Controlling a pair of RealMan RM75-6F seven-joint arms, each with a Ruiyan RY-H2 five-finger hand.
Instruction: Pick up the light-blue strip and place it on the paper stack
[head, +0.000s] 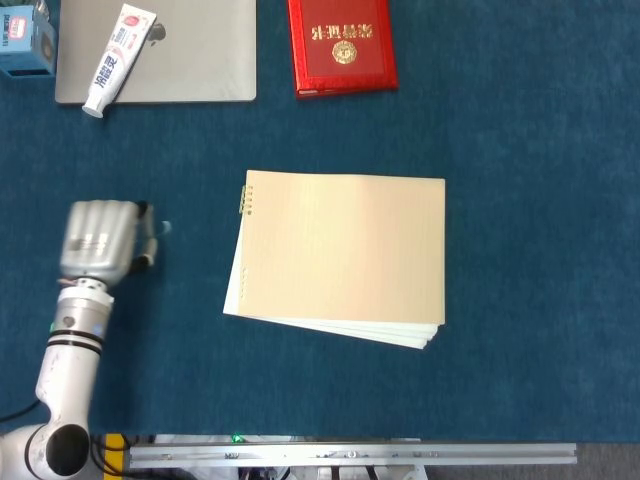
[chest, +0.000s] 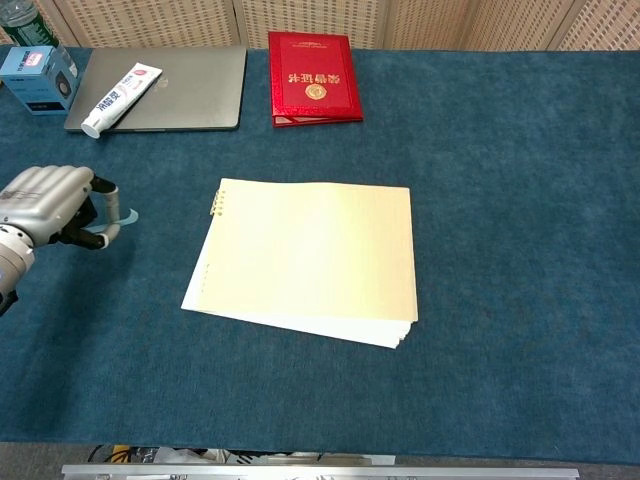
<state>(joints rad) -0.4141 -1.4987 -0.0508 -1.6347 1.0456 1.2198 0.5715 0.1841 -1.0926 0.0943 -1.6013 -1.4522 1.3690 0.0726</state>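
Note:
My left hand (head: 100, 238) (chest: 50, 205) hovers at the left of the table, fingers curled, pinching the light-blue strip (chest: 124, 217) (head: 162, 228). Only a small end of the strip shows past the fingertips. The cream paper stack (head: 340, 258) (chest: 308, 260) lies in the middle of the blue cloth, with the hand well apart from it on its left. My right hand appears in neither view.
A grey laptop (head: 190, 60) (chest: 185, 90) with a toothpaste tube (head: 118, 58) (chest: 122, 98) on it sits at the back left. A blue box (head: 22, 40) (chest: 35, 78) stands beside it. A red booklet (head: 341, 44) (chest: 313, 78) lies at the back centre.

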